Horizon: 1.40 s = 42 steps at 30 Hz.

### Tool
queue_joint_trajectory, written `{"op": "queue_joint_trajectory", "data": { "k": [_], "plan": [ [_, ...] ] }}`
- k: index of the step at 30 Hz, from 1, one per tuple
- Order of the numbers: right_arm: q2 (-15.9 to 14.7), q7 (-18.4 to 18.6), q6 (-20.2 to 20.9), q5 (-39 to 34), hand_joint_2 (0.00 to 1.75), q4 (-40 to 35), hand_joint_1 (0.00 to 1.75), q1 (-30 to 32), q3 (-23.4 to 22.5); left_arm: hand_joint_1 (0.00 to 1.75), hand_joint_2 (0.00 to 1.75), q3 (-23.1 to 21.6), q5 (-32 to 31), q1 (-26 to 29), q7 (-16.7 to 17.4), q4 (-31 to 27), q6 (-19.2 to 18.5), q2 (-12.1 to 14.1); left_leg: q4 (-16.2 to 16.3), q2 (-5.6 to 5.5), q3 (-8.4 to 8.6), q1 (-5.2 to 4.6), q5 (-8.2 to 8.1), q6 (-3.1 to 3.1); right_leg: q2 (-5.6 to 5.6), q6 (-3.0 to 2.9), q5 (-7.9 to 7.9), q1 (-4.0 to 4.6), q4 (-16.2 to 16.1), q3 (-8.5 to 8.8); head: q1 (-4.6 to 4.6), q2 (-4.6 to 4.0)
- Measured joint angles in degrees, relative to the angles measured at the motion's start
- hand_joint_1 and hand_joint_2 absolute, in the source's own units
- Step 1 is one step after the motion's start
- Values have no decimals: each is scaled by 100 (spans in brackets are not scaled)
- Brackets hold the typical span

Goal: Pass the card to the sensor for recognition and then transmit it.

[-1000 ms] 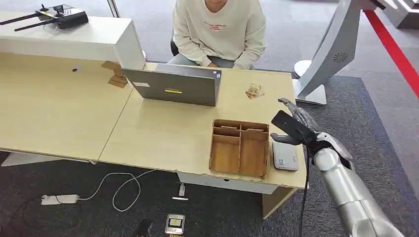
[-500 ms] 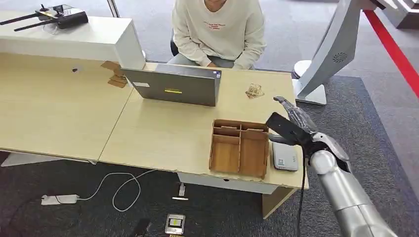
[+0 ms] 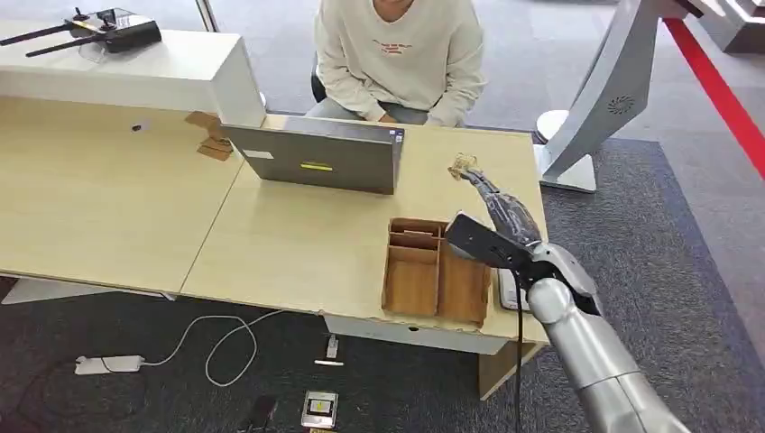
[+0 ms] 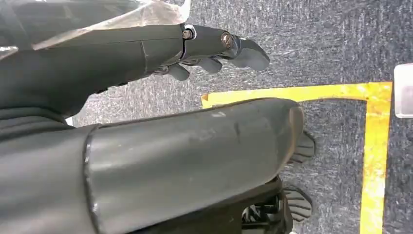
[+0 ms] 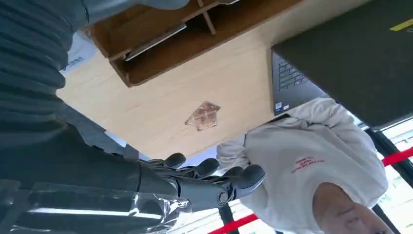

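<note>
**Empty right hand moving in over the wooden organizer**

Left to right across our desk (image 3: 298, 253): a black remote with antennas (image 3: 99, 32) on the white counter, small wooden pieces (image 3: 209, 135), then a grey laptop (image 3: 316, 158) with a person in a cream sweatshirt (image 3: 401, 54) seated behind it. The wooden organizer (image 3: 433, 271) comes next, and our right hand (image 3: 510, 225) hovers open and empty above its right compartments, partly covering the white sensor (image 3: 507, 290) just beside it. A small wooden trinket (image 3: 464, 164) lies beyond the fingertips. Since a second ago, that hand has moved left. Our left hand (image 4: 214, 48) hangs over carpet, fingers loosely extended, holding nothing.
</note>
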Motion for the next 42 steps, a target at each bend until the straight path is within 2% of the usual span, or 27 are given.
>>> {"op": "queue_joint_trajectory", "data": {
  "k": [14, 29, 42],
  "plan": [
    [256, -140, -457, 385, 175, 612, 0, -217, 232, 0, 0, 2, 103, 5, -15, 31, 114, -33, 0, 0, 0, 0, 0, 0, 0, 0, 0, 0, 0, 0, -2, 0],
    [133, -142, -665, 496, 175, 1248, 0, -403, 269, 0, 0, 2, 181, 25, 76, 35, 192, -74, 1, 1, 1, -1, 0, 0, 0, 0, 0, -1, -1, -1, 0, 0],
    [44, -319, -776, 496, 175, 1631, 0, -629, 260, 0, 0, 2, 46, 20, 203, 35, 116, -76, 1, 1, 1, 0, 0, 0, 0, 0, 1, 0, 0, -1, 0, 0]
  ]
}}
